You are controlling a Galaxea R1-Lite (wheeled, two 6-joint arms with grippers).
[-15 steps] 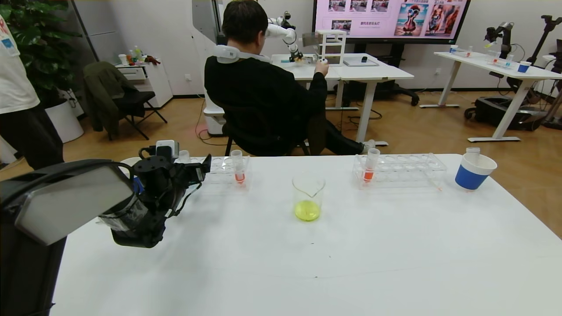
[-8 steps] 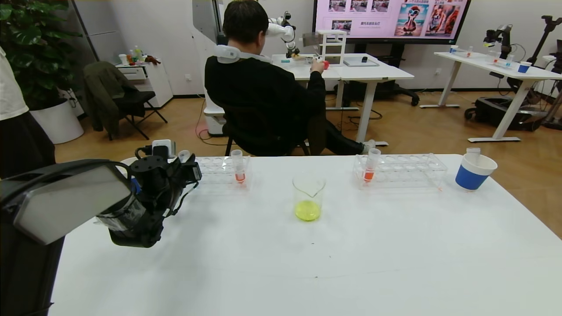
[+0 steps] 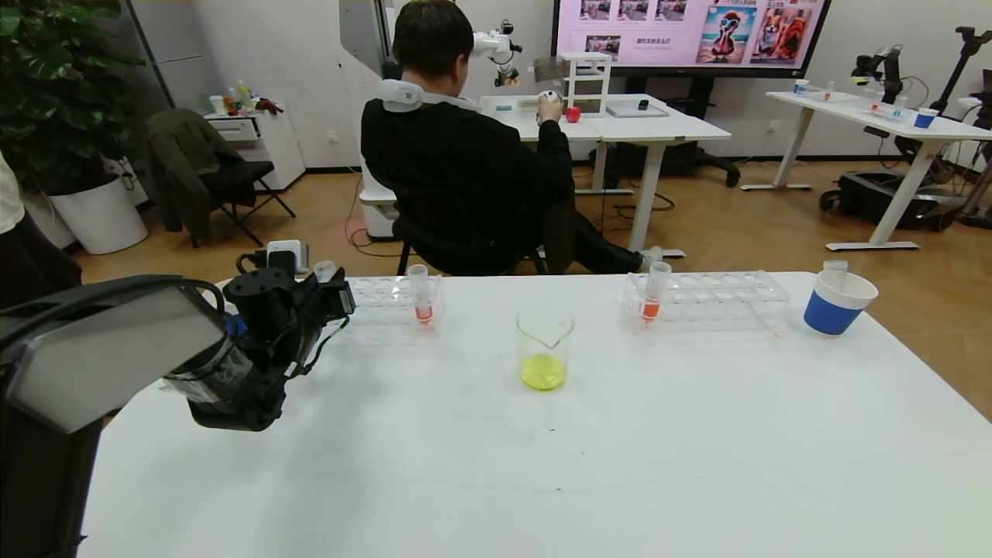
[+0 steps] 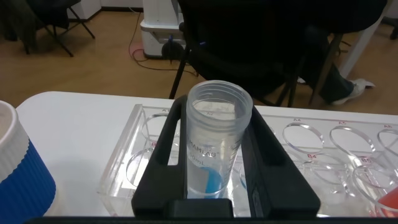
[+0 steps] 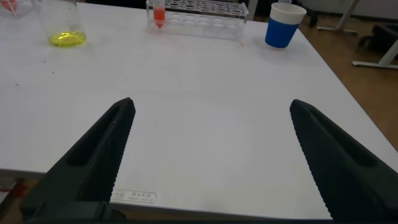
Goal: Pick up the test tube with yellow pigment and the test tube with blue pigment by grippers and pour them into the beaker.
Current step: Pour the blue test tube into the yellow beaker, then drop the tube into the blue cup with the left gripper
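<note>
My left gripper [image 3: 339,298] is at the table's back left, over the left clear rack [image 3: 387,293]. It is shut on an upright clear test tube [image 3: 325,270]; in the left wrist view [image 4: 219,124] this tube [image 4: 214,149] shows a little blue liquid low inside. The beaker [image 3: 544,347] stands mid-table with yellow-green liquid in its bottom, and also shows in the right wrist view [image 5: 62,25]. No tube with yellow liquid is in view. My right gripper [image 5: 211,155] is open and empty above the table's front edge, out of the head view.
An orange-red tube [image 3: 421,294] stands in the left rack, another [image 3: 652,291] in the right rack [image 3: 721,301]. A blue-and-white paper cup [image 3: 835,304] with an empty tube stands back right. Another blue cup [image 4: 18,168] stands beside my left gripper. A seated person is behind the table.
My left gripper has moved a little left and back with the tube in it. The beaker and racks have not moved.
</note>
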